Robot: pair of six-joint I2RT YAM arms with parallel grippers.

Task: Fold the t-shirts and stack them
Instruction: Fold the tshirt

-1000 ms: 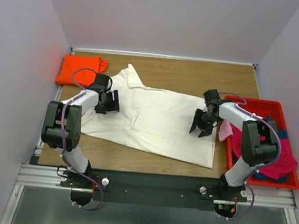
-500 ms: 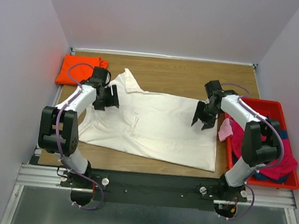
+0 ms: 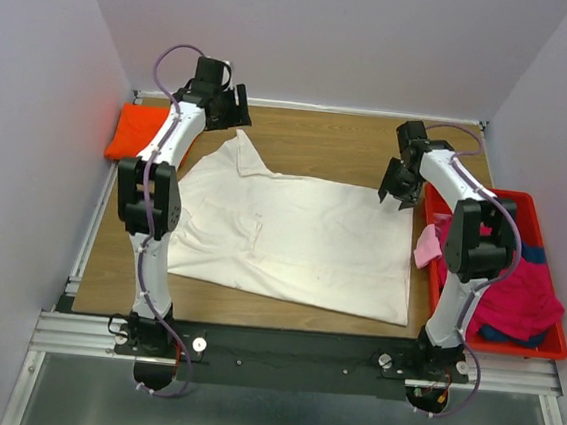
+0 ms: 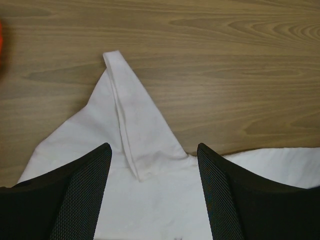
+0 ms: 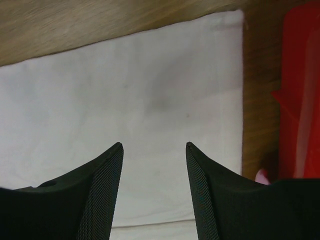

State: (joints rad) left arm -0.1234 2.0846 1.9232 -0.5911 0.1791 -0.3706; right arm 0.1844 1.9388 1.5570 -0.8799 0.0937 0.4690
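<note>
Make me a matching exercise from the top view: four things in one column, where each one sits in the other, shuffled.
Things:
1 white shirt
2 orange shirt
3 red bin
4 magenta shirt

Places:
A far left corner of the table
B spread out mid-table
C by the table's right edge
D inside the bin

Pairs: 1-B, 2-A, 3-C, 4-D

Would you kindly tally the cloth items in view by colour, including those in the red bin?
White shirt: 1
Orange shirt: 1
Pale pink cloth: 1
Magenta cloth: 1
Dark blue cloth: 1
Total: 5 visible; the heap in the bin may hide more.
</note>
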